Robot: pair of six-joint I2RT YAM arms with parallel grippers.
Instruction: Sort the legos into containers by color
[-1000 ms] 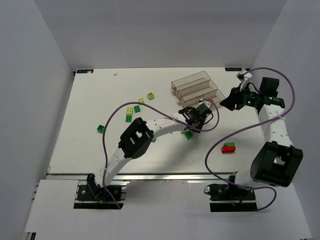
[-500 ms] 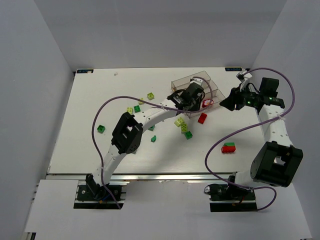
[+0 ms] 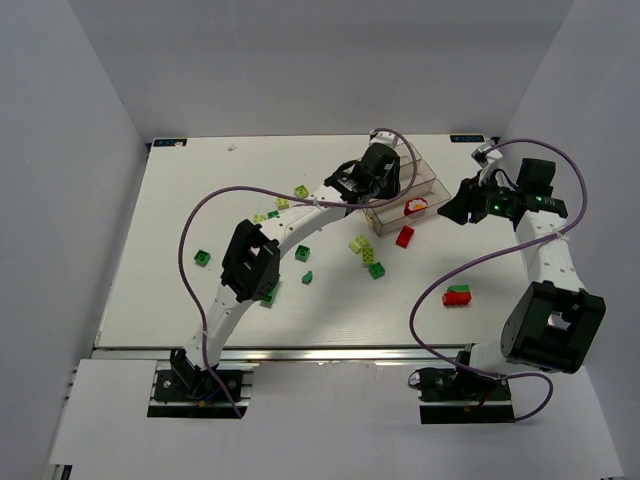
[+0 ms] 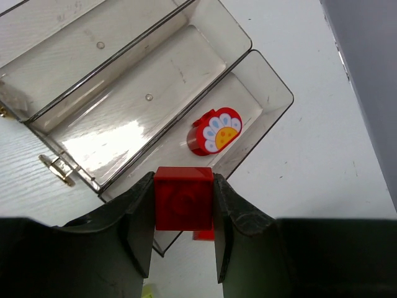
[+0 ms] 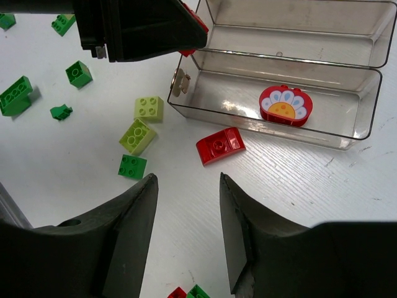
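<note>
While the left gripper [image 4: 183,218] is clamped tight on a red brick [image 4: 183,197], we see it hang over the containers [image 4: 139,84], approx above the short end of the outer bin, the one nearest the arm bases; that same bin has a red flower-print piece [image 4: 214,131] lying flat on its floor. Right gripper [image 5: 188,226] hovers off the far end of the containers, jaws parted wide, gripping nothing; its cam looks down on that outer bin. On the table [image 3: 180,200], just outside the outer bin's long wall, lies a red sloped brick [image 5: 220,145], close but apart from the wall; a bit further out from the containers sit two pale yellow-green bricks [image 5: 149,107] side by side, w/ a dark green brick [image 5: 132,166] next to them. A red-and-green stack [image 3: 459,295] sits well apart from the containers, toward the arm bases; more green legos [image 3: 202,257] are scattered well apart from the containers' hinged end.
</note>
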